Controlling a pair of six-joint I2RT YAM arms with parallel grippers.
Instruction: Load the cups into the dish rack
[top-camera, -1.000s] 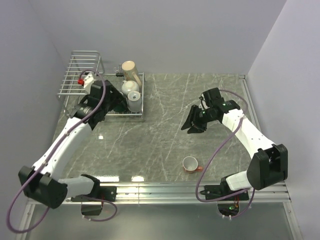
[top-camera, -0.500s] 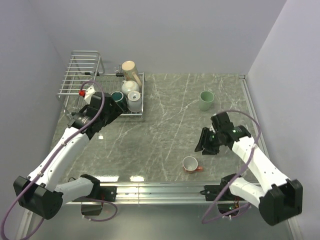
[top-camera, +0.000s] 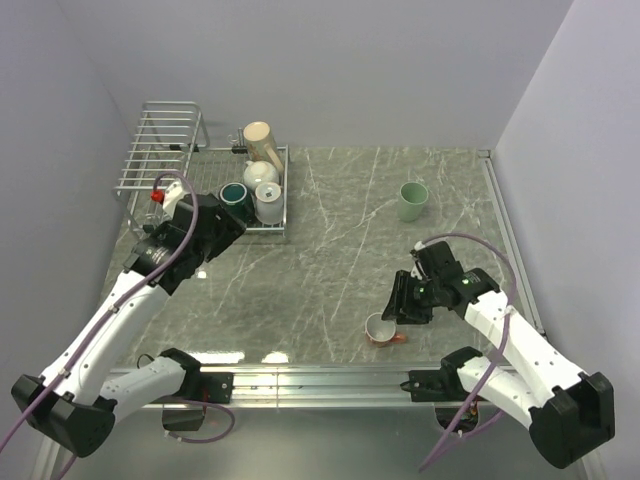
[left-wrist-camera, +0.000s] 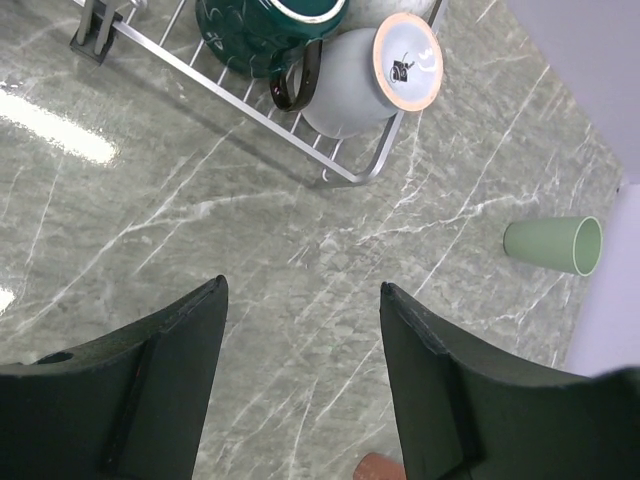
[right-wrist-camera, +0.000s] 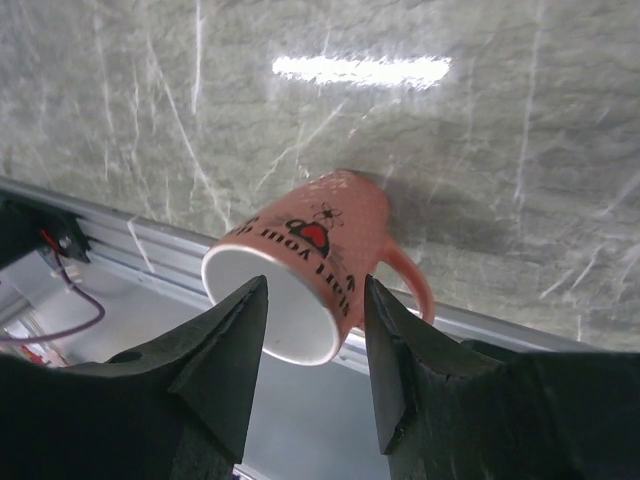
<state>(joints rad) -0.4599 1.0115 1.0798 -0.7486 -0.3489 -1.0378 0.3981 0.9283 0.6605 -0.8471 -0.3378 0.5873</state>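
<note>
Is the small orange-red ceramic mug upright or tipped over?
Upright: the small orange-red ceramic mug stands on the grey marbled table, its round white opening facing up in the top view.

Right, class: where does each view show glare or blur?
Top external: pale glare patches along the near edge of the table. Left wrist: a bright streak at left, little blur. Right wrist: a glare bar above the orange-red cup.

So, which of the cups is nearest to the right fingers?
The small orange-red cup, just beneath the right fingers. The pale green cup stands far off, and the others are in the dish rack.
</note>
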